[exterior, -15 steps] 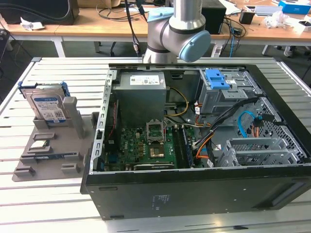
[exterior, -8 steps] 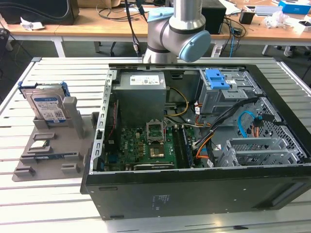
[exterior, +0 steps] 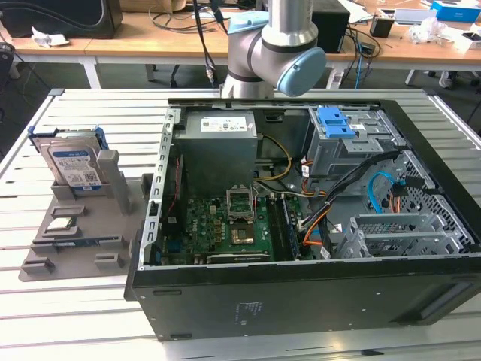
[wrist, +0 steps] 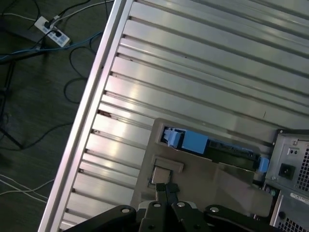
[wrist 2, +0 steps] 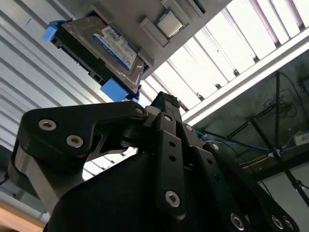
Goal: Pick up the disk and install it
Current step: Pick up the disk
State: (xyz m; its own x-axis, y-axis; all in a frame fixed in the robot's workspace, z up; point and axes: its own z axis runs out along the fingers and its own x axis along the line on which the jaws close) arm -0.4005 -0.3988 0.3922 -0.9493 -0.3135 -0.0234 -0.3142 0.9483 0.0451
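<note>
The disk, a silver drive with a white-and-blue label in a blue carrier, stands on edge in a grey holder on the exterior view's left. In the second wrist view the disk lies beyond my gripper, whose black fingers meet at the tips with nothing between them. In the first wrist view the gripper hangs above the grey holder, apart from the disk's blue carrier, which is seen edge-on.
An open computer case lies on the slatted metal table, with a grey power-supply box and a blue bracket on its drive cage. A small chip sits on the holder. Cables lie on the floor beside the table.
</note>
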